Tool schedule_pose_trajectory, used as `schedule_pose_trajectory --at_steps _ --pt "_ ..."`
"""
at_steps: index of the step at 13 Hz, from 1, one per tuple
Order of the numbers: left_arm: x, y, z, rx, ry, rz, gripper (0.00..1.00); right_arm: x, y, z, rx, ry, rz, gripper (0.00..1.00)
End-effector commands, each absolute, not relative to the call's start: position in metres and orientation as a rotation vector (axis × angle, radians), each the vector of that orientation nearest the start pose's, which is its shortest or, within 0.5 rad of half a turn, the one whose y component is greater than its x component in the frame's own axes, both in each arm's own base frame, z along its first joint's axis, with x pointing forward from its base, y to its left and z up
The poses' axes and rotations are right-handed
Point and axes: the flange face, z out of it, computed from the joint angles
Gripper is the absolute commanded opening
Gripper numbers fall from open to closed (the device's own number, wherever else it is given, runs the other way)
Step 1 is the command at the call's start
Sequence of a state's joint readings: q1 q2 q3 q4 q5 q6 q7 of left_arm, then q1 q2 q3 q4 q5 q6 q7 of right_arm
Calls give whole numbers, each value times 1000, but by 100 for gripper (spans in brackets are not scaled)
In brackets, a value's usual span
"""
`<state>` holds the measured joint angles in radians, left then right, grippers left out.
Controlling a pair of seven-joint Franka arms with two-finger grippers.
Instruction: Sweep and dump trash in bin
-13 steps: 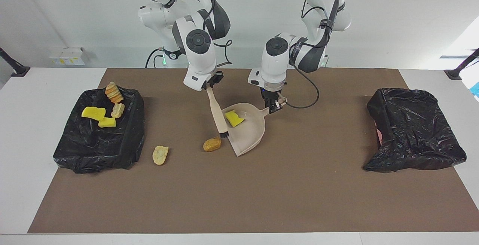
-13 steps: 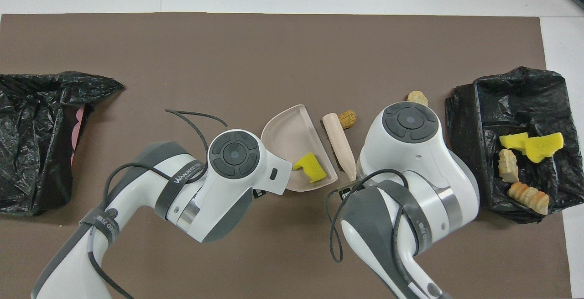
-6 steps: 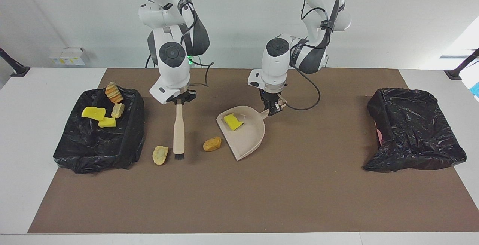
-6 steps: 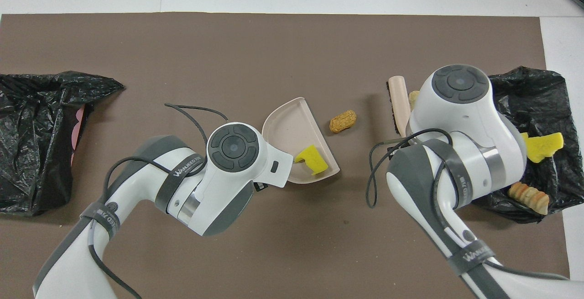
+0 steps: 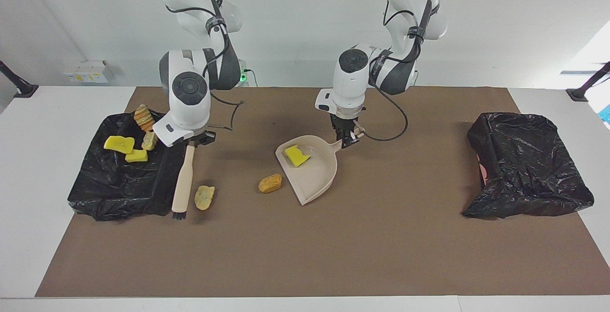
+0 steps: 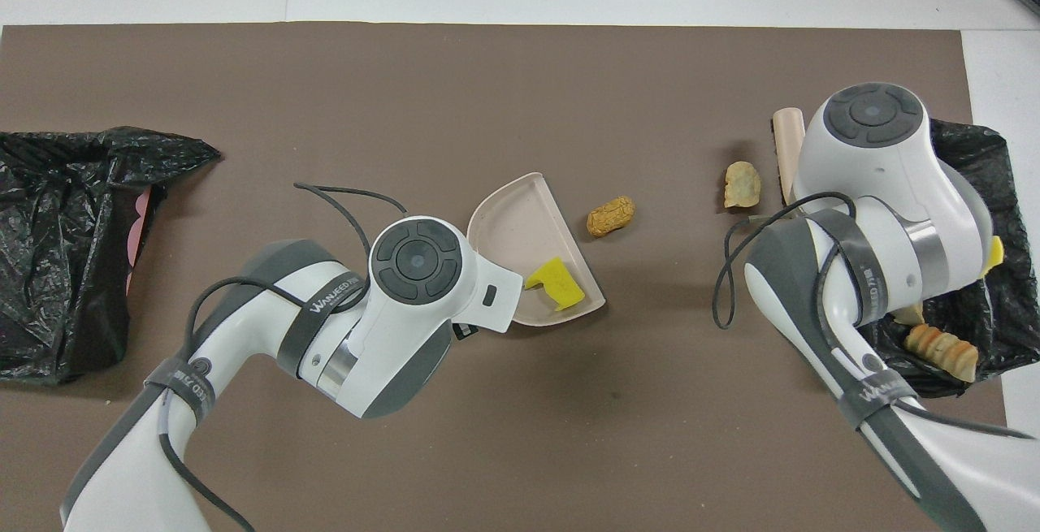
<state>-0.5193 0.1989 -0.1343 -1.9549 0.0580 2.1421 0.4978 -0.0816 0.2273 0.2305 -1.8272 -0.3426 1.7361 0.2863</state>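
Bright even light, soft shadows, sharp focus.

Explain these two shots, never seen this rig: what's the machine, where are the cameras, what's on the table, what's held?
Two white robot arms work at a table covered by a brown mat. One camera faces them; the other looks down from above their end. The left hand holds the dustpan, with one yellow sponge piece in it. The right hand holds the brush beside a pale scrap; an orange scrap lies near the pan. A black-lined bin holds four scraps; another bin sits at the left arm's end.
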Motion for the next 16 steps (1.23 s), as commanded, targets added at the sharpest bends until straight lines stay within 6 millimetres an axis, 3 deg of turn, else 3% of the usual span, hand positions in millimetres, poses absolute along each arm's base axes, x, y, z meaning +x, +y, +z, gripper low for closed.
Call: schedule_pose_trajectory --at_steps 1,3,4,8,12,14,16 --pt "478 -361 381 -2604 1721 23 0 589 40 373 -3454 59 416 0" --pt "477 -361 380 -2604 1721 28 0 588 40 357 -3443 37 449 0" --pt "477 -361 380 -2604 1721 30 0 584 50 350 -3434 3 472 0" --pt "475 -360 379 -2603 1721 35 0 553 134 351 -3297 -312 580 0" --pt "472 -357 376 -2597 1726 54 0 503 226 359 -3197 -494 602 0" --pt "470 -356 375 -2593 1733 49 0 492 254 364 -3148 -542 587 0" --pt "468 -355 371 -2588 1740 45 0 491 266 370 -3111 -570 560 0"
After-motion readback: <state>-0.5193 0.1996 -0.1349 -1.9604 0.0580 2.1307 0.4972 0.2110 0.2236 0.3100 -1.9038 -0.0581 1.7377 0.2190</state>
